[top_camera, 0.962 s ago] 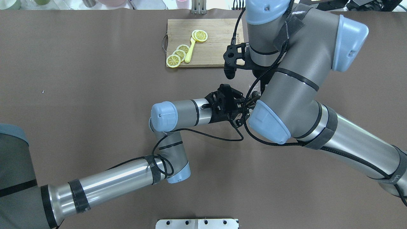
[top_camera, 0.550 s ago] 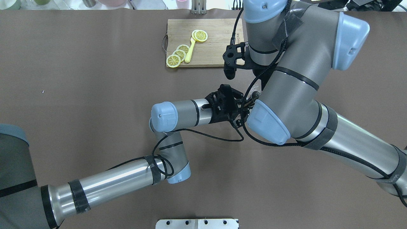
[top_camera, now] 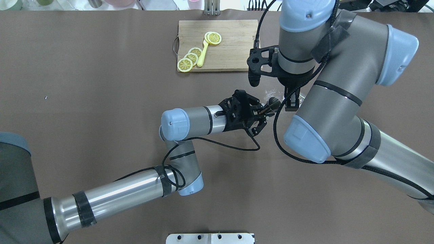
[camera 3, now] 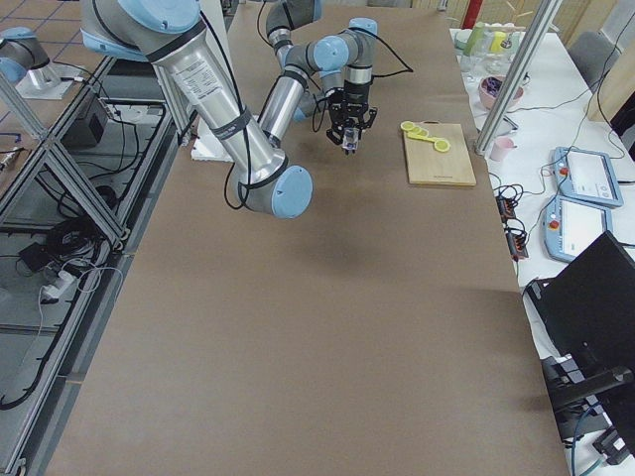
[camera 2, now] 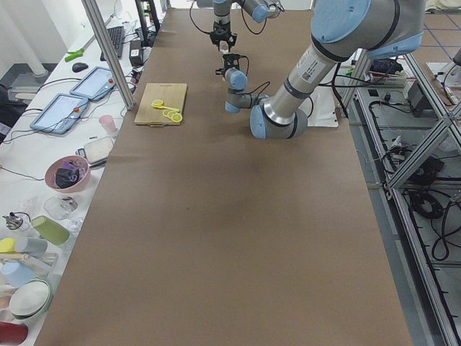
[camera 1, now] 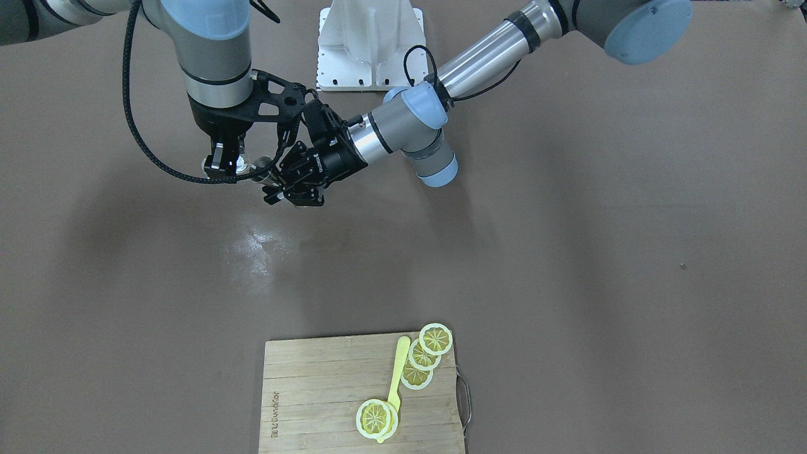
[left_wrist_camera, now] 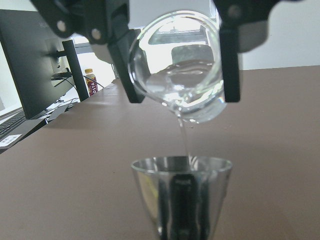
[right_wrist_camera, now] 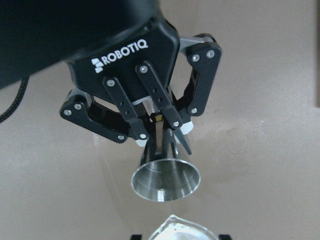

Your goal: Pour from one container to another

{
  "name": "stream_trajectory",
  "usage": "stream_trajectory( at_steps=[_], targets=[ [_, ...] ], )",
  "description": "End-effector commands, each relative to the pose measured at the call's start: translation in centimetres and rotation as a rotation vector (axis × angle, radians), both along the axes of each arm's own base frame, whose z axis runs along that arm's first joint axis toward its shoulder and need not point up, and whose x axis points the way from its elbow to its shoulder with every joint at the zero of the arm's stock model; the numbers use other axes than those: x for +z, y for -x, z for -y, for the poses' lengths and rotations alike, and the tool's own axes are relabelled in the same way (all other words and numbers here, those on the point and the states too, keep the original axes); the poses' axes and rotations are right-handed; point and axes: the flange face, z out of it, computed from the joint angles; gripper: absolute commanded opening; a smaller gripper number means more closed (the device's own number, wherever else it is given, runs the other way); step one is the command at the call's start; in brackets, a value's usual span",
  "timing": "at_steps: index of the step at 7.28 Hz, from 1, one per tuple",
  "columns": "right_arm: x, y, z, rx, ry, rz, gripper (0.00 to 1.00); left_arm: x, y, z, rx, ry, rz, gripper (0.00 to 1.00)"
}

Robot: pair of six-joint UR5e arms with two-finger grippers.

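1. My right gripper [camera 1: 226,164] is clamped on the clear glass cup [left_wrist_camera: 175,75], one finger against each side of its wall. The cup is tipped lip-down so water runs off the low edge.
2. A thin stream [left_wrist_camera: 186,142] falls from that lip into the metal jigger [right_wrist_camera: 166,180] directly below. The jigger's upper cone faces up to catch it.
3. My left gripper [right_wrist_camera: 164,134] pinches the jigger at its narrow waist, where the fingers cannot slide along the cones. It holds the jigger upright, seemingly off the table [top_camera: 101,84].
4. Both vessels sit mid-table, well apart from the cutting board [top_camera: 234,51] and its lemon slices [top_camera: 213,38].
5. I judge the pour to be underway, since there is water in the cup. The jigger's mouth is small, so overflow or a drifting stream is my worry. A glossy patch [camera 1: 252,243] on the table may be a spill, but I cannot tell.
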Motion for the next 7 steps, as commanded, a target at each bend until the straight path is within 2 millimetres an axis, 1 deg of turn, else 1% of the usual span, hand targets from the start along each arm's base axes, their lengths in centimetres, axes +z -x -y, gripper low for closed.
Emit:
stream_trajectory(
  at_steps=[1,2,3,4,5,6,7],
  targets=[
    [0.0,-0.4,0.5,0.042,-0.039,0.08,0.0,-0.1,0.1,0.2,-0.011,0.003,-0.003,0.0],
    [0.7,-0.9,0.9,0.059,-0.049,0.104,0.0,-0.3,0.3,0.2,-0.014,0.002,-0.007,0.0],
    [1.3,-1.8,0.8,0.079,-0.042,0.13,0.0,-0.2,0.4,0.1,-0.014,0.001,-0.01,0.0],
    [3.0,-2.9,1.3,0.082,-0.033,0.168,0.0,0.4,0.9,0.1,-0.017,0.002,-0.011,0.0],
    [5.2,-4.8,2.0,0.092,-0.019,0.211,0.0,1.3,1.7,-0.1,-0.018,0.001,-0.013,0.0],
    [7.9,-7.2,2.4,0.102,0.008,0.246,0.0,2.6,2.8,-0.2,-0.022,0.004,-0.014,0.0],
    [11.1,-9.0,2.2,0.117,0.021,0.276,0.0,3.9,4.5,0.0,-0.033,0.005,-0.015,0.0]
  ],
)
